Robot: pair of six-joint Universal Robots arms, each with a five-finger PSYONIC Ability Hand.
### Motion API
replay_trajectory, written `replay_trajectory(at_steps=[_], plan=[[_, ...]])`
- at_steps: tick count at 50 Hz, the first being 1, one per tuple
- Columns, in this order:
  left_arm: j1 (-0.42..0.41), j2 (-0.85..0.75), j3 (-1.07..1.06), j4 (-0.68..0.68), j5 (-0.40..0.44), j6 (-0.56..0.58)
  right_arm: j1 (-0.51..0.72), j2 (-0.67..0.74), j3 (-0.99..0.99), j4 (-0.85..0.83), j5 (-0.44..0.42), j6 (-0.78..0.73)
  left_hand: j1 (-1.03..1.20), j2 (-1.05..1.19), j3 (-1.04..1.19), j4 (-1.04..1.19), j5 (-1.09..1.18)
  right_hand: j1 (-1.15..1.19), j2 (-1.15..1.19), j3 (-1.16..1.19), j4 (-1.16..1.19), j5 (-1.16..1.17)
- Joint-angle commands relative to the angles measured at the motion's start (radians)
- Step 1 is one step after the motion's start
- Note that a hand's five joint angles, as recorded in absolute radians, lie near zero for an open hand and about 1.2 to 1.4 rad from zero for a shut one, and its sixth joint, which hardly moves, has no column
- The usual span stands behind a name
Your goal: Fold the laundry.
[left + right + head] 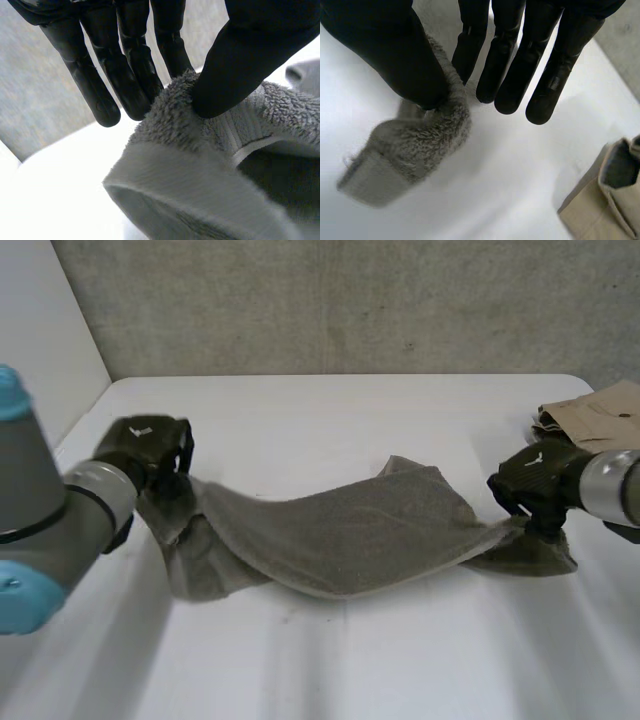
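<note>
The left hand [145, 445] pinches one end of a grey-green towel [340, 530] between thumb and straight fingers, the right hand [535, 478] pinches the opposite corner the same way, and the towel stretches between them across the white table [350, 660], with a tan garment [595, 415] just beyond the right hand.

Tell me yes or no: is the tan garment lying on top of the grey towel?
No: the tan garment lies apart from the grey towel, on the table past the right hand.
</note>
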Motion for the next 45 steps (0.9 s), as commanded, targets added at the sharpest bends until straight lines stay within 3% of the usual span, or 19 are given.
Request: replay_trajectory(at_steps=[1, 4, 8, 12, 16, 22, 26, 35, 45], plan=[[0.0, -0.235, 0.246, 0.123, -0.007, 0.049, 0.07, 0.219, -0.301, -0.174, 0.138, 0.078, 0.238, 0.194, 0.2, 0.193, 0.258, 0.406, 0.219, 0.215, 0.208, 0.23], [0.0, -0.265, 0.348, 0.2, -0.007, 0.048, 0.091, 0.243, -0.44, -0.333, 0.169, 0.139, 0.238, 0.194, 0.2, 0.193, 0.258, 0.406, 0.219, 0.215, 0.208, 0.23], [-0.001, -0.275, 0.481, 0.4, 0.002, 0.057, 0.102, 0.245, -0.592, -0.577, 0.184, 0.203, 0.238, 0.194, 0.2, 0.193, 0.258, 0.406, 0.219, 0.215, 0.208, 0.23], [0.005, -0.266, 0.57, 0.659, -0.002, 0.046, 0.11, 0.227, -0.654, -0.787, 0.209, 0.23, 0.238, 0.194, 0.2, 0.193, 0.258, 0.406, 0.219, 0.215, 0.208, 0.23], [0.006, -0.26, 0.601, 0.783, -0.013, 0.043, 0.125, 0.19, -0.651, -0.907, 0.233, 0.234, 0.238, 0.194, 0.2, 0.193, 0.258, 0.406, 0.219, 0.215, 0.208, 0.23], [0.009, -0.254, 0.521, 0.769, -0.008, 0.005, 0.156, 0.162, -0.587, -0.895, 0.227, 0.236, 0.238, 0.194, 0.2, 0.193, 0.258, 0.406, 0.219, 0.215, 0.208, 0.23], [0.031, -0.213, 0.367, 0.758, -0.001, -0.026, 0.148, 0.122, -0.423, -0.866, 0.207, 0.245, 0.238, 0.194, 0.2, 0.193, 0.258, 0.406, 0.219, 0.215, 0.208, 0.23], [0.048, -0.196, 0.052, 0.708, 0.001, -0.027, 0.133, 0.055, 0.037, -0.845, 0.048, 0.235, 0.238, 0.194, 0.2, 0.193, 0.258, 0.406, 0.219, 0.215, 0.208, 0.23], [0.065, -0.202, -0.129, 0.521, 0.002, 0.0, 0.069, 0.09, 0.308, -0.765, -0.035, 0.08, 0.238, 0.194, 0.2, 0.193, 0.258, 0.406, 0.219, 0.215, 0.208, 0.23]])
